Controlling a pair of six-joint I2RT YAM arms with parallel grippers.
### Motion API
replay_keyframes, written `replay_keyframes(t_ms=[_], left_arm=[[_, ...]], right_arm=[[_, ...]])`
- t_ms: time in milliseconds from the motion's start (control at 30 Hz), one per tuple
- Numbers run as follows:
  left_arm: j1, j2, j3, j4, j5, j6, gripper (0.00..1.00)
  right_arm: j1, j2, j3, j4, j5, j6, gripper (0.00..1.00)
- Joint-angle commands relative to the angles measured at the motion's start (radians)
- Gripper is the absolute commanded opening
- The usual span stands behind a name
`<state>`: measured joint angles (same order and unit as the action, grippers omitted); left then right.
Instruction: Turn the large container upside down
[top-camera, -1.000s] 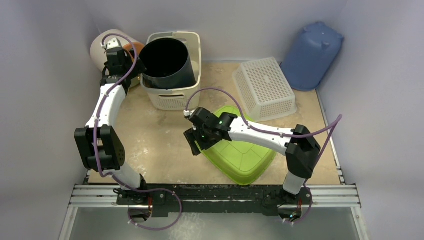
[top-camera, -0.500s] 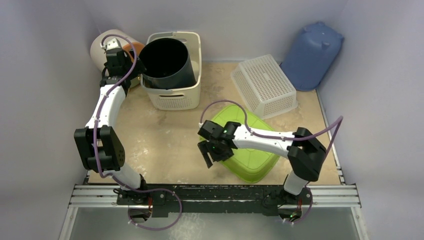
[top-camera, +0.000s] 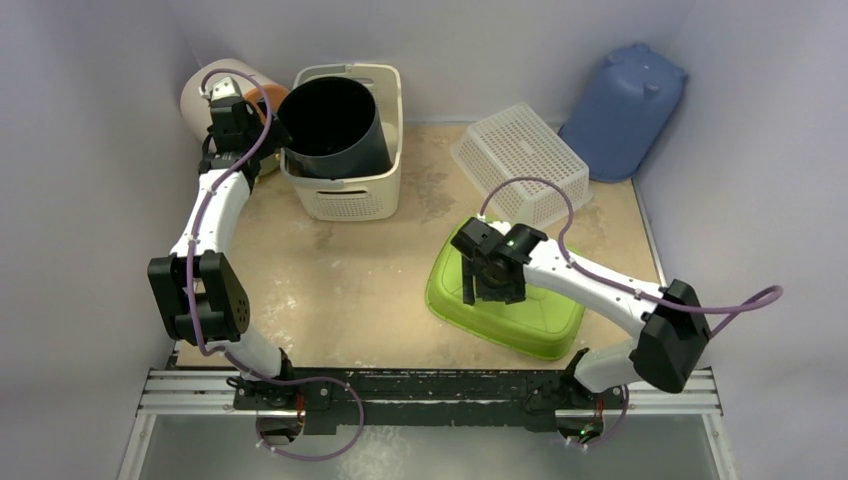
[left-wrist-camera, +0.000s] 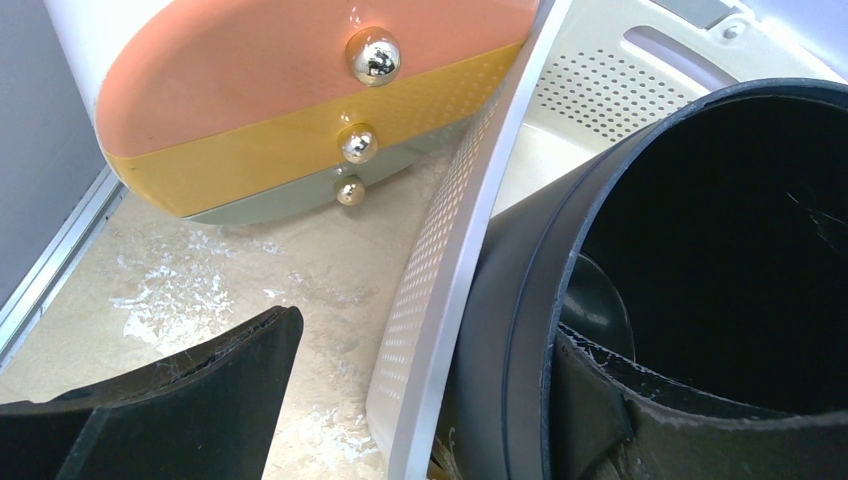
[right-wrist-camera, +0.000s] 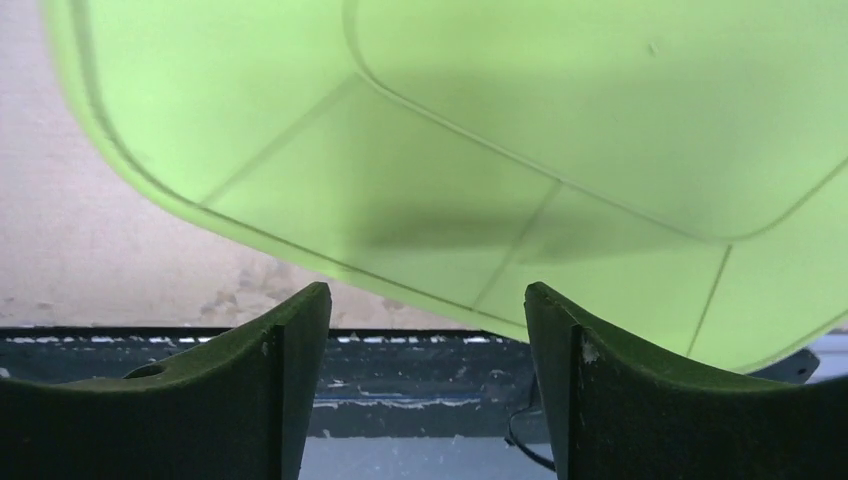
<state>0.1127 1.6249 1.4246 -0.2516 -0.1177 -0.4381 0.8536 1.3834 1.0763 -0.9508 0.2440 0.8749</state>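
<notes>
A lime-green tub (top-camera: 500, 325) lies bottom up on the table at the front right, and its flat base fills the right wrist view (right-wrist-camera: 500, 150). My right gripper (top-camera: 490, 290) (right-wrist-camera: 427, 295) hovers over the tub's base, open and holding nothing. A black bucket (top-camera: 335, 125) (left-wrist-camera: 700, 230) stands tilted in a cream perforated bin (top-camera: 345, 195) (left-wrist-camera: 450, 250) at the back left. My left gripper (top-camera: 270, 125) (left-wrist-camera: 428, 330) is open there. One finger is inside the bucket's rim and the other is outside the bin's wall.
A white perforated basket (top-camera: 520, 175) lies upside down at the back, right behind the green tub. A blue tub (top-camera: 625, 110) leans in the back right corner. A round white, orange and yellow container (top-camera: 215, 95) (left-wrist-camera: 280, 80) sits behind the left gripper. The metal rail (top-camera: 430, 385) runs along the near edge.
The green tub has turned on the table, still flat, bottom up, and shifted right. My right gripper moved from its left rim to over its base. The white basket shifted slightly. The left arm held still.
</notes>
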Motion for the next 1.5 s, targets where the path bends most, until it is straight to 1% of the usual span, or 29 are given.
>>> replay_keyframes(t_ms=[0, 133, 300, 433, 633, 767, 833, 967, 1067, 1200, 1467], left_arm=[[0.035, -0.017, 0.002, -0.005, -0.04, 0.007, 0.8], [0.036, -0.012, 0.018, -0.007, -0.04, 0.004, 0.81], [0.035, -0.012, 0.018, -0.001, -0.035, -0.004, 0.8], [0.037, -0.013, 0.016, -0.004, -0.043, 0.003, 0.8], [0.048, -0.012, 0.016, -0.008, -0.045, 0.014, 0.81], [0.051, -0.003, 0.017, -0.007, -0.043, 0.016, 0.81], [0.052, 0.003, 0.02, -0.005, -0.042, 0.018, 0.81], [0.056, 0.011, 0.021, -0.006, -0.042, 0.019, 0.81], [0.058, 0.015, 0.021, -0.006, -0.041, 0.02, 0.81], [0.058, 0.017, 0.019, -0.003, -0.033, 0.019, 0.81], [0.058, 0.012, 0.008, 0.0, -0.022, 0.008, 0.81]], right_arm=[[0.039, 0.063, 0.132, 0.041, 0.06, -0.101, 0.73], [0.125, 0.141, 0.29, 0.05, 0.05, -0.137, 0.72], [0.135, 0.279, 0.43, 0.049, 0.067, -0.169, 0.73], [0.128, 0.357, 0.47, 0.127, 0.035, -0.234, 0.74], [0.11, 0.44, 0.493, 0.292, -0.089, -0.315, 0.74], [0.11, 0.499, 0.554, 0.328, -0.13, -0.37, 0.74], [0.11, 0.519, 0.557, 0.341, -0.148, -0.379, 0.74], [0.107, 0.519, 0.509, 0.325, -0.162, -0.351, 0.74], [0.105, 0.484, 0.414, 0.329, -0.166, -0.304, 0.74], [0.072, 0.43, 0.271, 0.344, -0.174, -0.258, 0.74], [-0.09, 0.236, 0.022, 0.333, -0.104, -0.159, 0.75]])
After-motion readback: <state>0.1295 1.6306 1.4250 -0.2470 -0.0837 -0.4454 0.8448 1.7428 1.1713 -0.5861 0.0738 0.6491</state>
